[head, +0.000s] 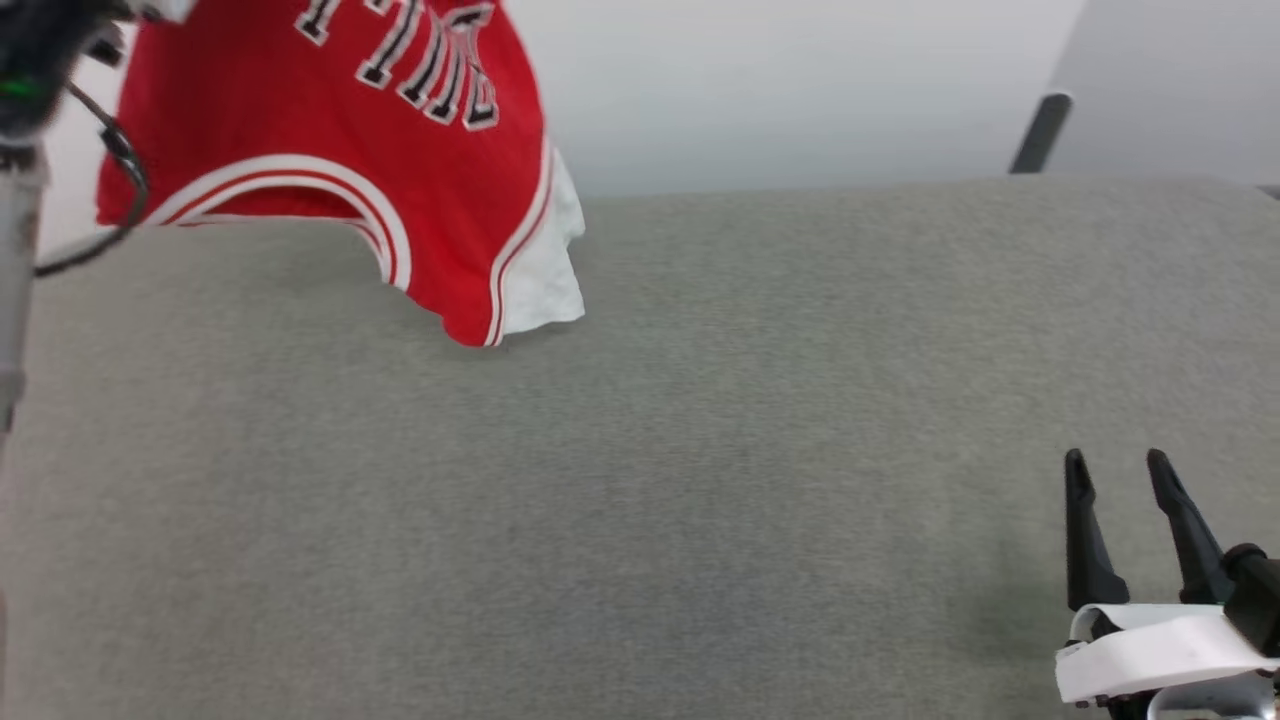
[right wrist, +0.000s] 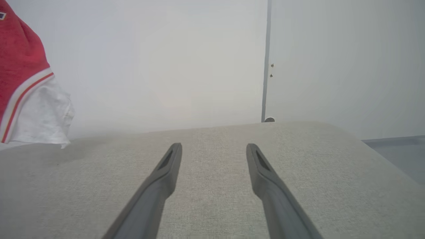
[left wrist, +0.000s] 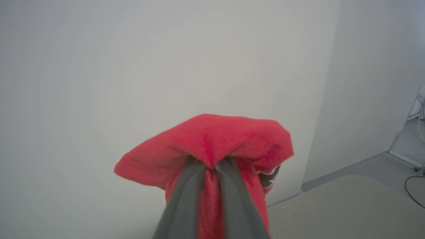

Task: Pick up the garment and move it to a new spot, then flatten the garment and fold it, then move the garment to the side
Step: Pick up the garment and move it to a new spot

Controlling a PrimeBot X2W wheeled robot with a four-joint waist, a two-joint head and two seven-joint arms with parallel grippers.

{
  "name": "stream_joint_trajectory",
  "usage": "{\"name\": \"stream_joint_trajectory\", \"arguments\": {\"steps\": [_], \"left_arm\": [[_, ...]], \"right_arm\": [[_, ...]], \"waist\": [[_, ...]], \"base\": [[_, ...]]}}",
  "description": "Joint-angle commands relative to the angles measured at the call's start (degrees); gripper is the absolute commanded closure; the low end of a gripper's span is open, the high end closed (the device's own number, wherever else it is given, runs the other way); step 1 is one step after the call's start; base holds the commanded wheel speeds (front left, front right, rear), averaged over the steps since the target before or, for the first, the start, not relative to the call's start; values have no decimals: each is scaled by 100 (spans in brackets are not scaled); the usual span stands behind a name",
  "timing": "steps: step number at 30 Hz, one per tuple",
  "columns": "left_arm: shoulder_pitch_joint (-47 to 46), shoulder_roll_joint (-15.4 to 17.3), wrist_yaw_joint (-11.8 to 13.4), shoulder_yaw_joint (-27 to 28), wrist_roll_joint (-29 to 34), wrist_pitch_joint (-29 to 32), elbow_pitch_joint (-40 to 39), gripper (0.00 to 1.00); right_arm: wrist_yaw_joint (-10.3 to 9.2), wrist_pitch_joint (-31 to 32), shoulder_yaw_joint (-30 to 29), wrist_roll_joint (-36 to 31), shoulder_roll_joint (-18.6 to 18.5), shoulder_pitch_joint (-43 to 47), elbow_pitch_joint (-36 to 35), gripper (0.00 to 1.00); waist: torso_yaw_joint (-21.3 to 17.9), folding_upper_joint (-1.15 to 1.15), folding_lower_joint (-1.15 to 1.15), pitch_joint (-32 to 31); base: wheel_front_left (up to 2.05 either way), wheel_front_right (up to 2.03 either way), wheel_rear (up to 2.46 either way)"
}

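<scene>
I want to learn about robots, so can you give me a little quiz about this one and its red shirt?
1. True or false: the left tool is shut on the red shirt.
2. The shirt is: A) folded flat, B) hanging from the tool, C) rolled into a ball.
3. Fill in: the right tool, over the grey surface, stands ___ and empty.
Key: 1 true; 2 B; 3 open.

Grey-beige fabric-covered table (head: 700,480), far edge rounded. Low corner of garment (head: 330,130) at surface; contact unclear.
</scene>
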Motion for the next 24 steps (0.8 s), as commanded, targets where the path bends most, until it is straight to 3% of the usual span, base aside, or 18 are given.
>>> {"name": "stream_joint_trajectory", "arguments": {"steps": [1,8,17,24], "left_arm": [[110,42,57,16,-21,13,-108,100],[898,123,576,11,-270,570,-1415,100],[2546,404,1438,-39,-464,1067,-3192,100],[3604,615,1898,27,-610,1166,-4004,100]], "right_arm": [[3,-39,-40,-9,8,-19,34,0],[3,-143,-215,31,43,-88,164,0],[3,-276,-201,150,61,-146,366,0],[3,-343,-145,234,62,-239,489,0]], "waist": [[-176,0,0,52],[-509,0,0,249],[-717,0,0,477],[-757,0,0,621]], "base": [[0,0,0],[0,0,0],[0,0,0],[0,0,0]]}}
